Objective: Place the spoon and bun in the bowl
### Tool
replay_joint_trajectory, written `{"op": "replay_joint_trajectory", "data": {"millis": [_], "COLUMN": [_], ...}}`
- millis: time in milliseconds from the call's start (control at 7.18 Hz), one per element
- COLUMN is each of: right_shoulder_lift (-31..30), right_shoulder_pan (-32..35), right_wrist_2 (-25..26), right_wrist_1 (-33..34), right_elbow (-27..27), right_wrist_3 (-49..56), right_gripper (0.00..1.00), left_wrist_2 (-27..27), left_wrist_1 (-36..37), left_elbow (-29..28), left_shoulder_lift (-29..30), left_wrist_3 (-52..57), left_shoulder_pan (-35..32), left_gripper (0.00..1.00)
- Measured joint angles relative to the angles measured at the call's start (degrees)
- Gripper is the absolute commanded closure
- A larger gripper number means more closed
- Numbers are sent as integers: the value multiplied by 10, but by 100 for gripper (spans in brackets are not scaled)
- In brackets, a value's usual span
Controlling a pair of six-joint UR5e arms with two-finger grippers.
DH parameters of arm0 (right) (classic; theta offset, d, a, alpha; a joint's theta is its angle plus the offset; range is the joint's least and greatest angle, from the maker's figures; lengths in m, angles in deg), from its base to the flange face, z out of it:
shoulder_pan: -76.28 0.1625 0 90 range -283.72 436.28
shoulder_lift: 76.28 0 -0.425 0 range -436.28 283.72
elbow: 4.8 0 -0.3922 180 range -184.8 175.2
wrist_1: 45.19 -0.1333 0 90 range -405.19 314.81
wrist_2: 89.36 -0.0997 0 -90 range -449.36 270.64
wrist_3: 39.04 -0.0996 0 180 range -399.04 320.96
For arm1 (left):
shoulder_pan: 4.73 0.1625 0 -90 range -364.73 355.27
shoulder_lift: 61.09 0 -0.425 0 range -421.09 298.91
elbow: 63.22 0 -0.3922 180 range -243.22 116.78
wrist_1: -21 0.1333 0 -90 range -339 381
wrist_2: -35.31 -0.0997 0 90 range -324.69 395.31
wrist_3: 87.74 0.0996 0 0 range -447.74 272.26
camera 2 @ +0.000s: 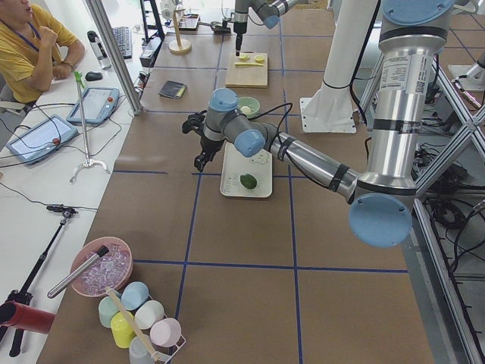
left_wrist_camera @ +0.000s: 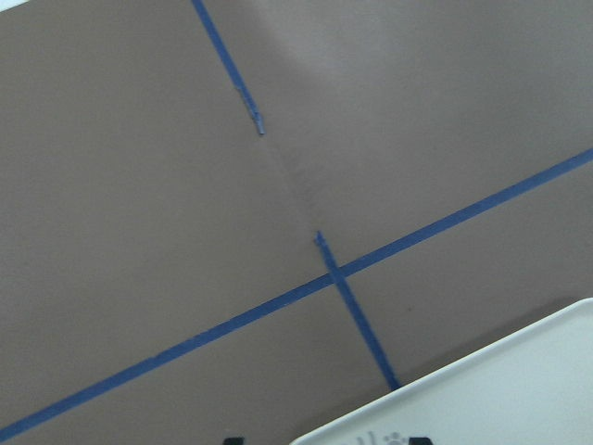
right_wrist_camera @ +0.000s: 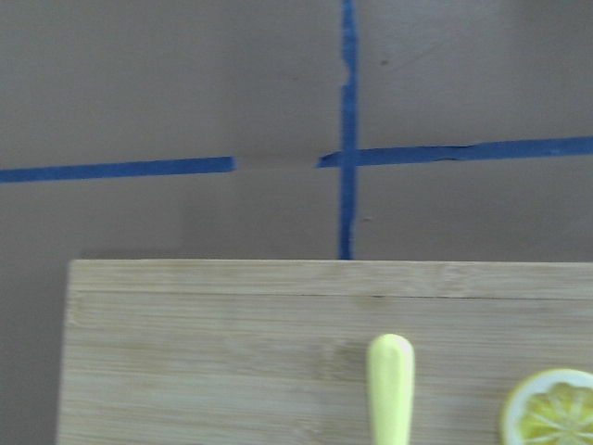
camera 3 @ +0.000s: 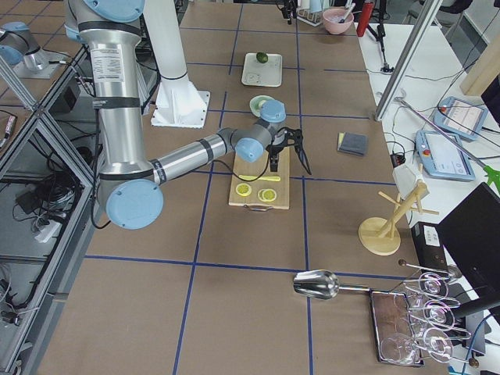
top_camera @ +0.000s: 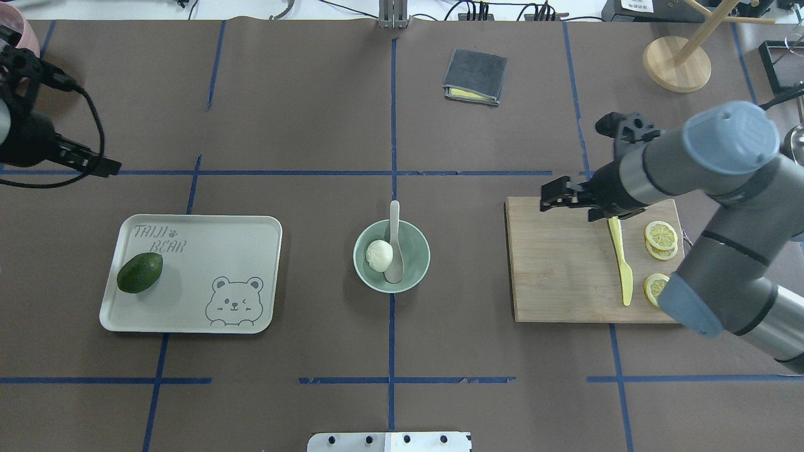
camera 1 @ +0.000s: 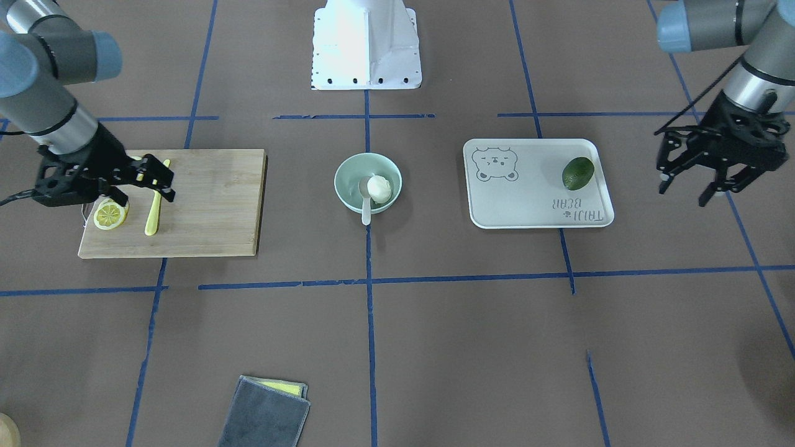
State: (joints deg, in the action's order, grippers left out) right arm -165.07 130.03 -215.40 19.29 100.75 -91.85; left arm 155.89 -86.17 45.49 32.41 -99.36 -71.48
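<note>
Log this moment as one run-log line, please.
bun, spoon in bowl | left gripper open, empty | right gripper open at cutting board

The bun (top_camera: 379, 255) and spoon (top_camera: 394, 242) lie inside the mint-green bowl (top_camera: 416, 267), with the spoon's handle over its far rim. Left of the bowl, an avocado (top_camera: 139, 272) sits on a tray (top_camera: 201, 270).
</note>
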Motion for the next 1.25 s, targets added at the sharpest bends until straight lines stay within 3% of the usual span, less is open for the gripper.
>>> {"op": "replay_joint_trajectory", "data": {"millis": [139, 279, 697, 975, 1254], "right_shoulder_lift": [-46, -85, -142, -152, -153], "right_shoulder_pan": [53, 102, 223, 283, 318], "right_wrist_2": [-27, -46, -98, -107, -108], "right_wrist_1": [1, 3, 71, 151, 211], "right_elbow": [-1, -2, -8, -9, -10], "right_wrist_3": [83, 163, 402, 543, 633], "right_gripper": [0, 0, 0, 0, 0], "left_wrist_2": [36, 77, 122, 127, 158], "left_wrist_1": [4, 18, 79, 93, 160], "left_elbow": [-35, -65, -99, -98, -82], "left_shoulder_lift": [-3, -5, -28, -63, -78], "left_wrist_3": [69, 129, 216, 215, 211], "left_shoulder_pan": [-52, -106, -190, -196, -195], "left_gripper": [10, 1, 0, 0, 0]}}
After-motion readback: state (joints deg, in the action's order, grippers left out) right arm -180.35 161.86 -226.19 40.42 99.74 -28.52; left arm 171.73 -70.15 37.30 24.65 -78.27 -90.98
